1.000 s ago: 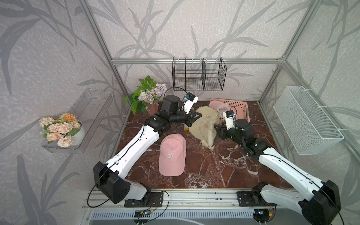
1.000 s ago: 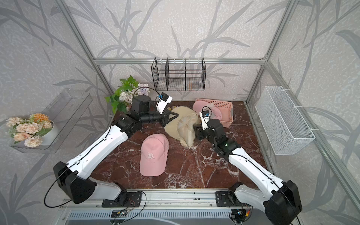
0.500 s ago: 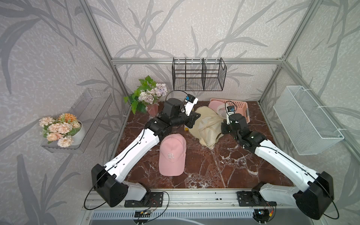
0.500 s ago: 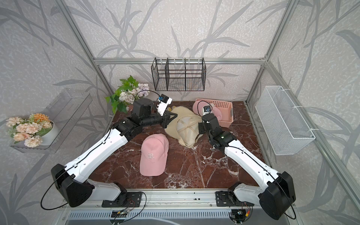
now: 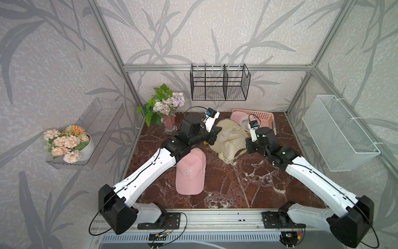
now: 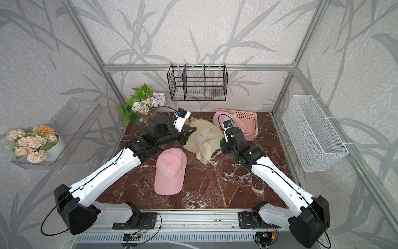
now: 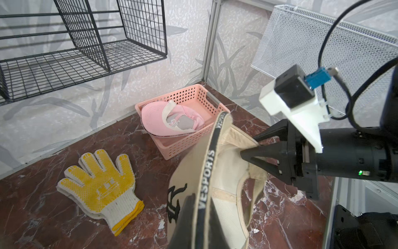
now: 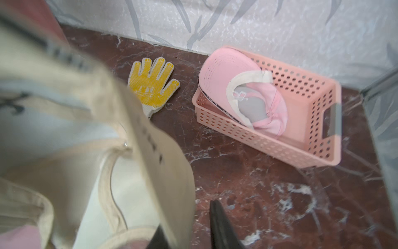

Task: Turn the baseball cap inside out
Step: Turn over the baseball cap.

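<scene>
Beige fabric baseball cap (image 5: 229,138) sits crumpled between the two arms, just below the middle of both top views, on the brown marble bench (image 5: 237,183). The left gripper (image 5: 215,138) is clamped tight on the cap's left edge, while the right gripper (image 7: 247,147), at the right of the left wrist view, has its jaws apart around the cap's pale rim. A pink baseball cap (image 5: 189,170) lies lower on the bench.

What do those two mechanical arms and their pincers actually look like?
The left arm and right arm have white shells, black joints and thin black cables. The left gripper and right gripper are black with pointed fingers; each wrist carries a white-bracketed camera with a blue plug.
</scene>
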{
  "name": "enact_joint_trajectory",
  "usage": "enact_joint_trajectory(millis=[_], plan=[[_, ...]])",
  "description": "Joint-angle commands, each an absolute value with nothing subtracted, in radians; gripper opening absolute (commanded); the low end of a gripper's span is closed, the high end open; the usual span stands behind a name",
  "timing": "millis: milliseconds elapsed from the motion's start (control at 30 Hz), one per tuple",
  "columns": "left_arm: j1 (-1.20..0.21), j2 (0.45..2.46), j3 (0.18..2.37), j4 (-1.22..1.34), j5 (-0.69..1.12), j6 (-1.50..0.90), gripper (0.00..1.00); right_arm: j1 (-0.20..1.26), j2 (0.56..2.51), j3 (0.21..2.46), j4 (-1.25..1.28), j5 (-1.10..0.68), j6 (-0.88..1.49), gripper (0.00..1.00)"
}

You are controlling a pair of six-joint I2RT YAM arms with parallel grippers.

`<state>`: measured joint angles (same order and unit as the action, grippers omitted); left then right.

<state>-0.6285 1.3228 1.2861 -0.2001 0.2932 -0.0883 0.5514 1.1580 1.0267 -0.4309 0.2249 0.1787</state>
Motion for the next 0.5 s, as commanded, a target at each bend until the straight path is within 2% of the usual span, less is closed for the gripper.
enact_joint_trajectory(millis=[0, 67, 267, 333, 467], plan=[[-0.611, 1.287, 1.313, -0.132, 0.345, -0.127, 0.0, 0.545, 1.085, 1.009, -0.434, 0.227, 0.155, 0.49], [-0.611, 1.285, 1.32, -0.133, 0.354, -0.145, 0.0, 0.546, 1.056, 1.004, -0.426, 0.19, 0.134, 0.51], [-0.611, 1.297, 1.332, -0.111, 0.343, -0.229, 0.0, 0.548, 1.015, 0.988, -0.388, -0.101, 0.095, 0.49], [-0.612, 1.308, 1.348, -0.109, 0.365, -0.264, 0.0, 0.562, 1.039, 0.987, -0.372, -0.15, 0.095, 0.43], [-0.611, 1.311, 1.365, -0.094, 0.405, -0.322, 0.0, 0.586, 1.105, 0.985, -0.325, -0.105, 0.114, 0.29]])
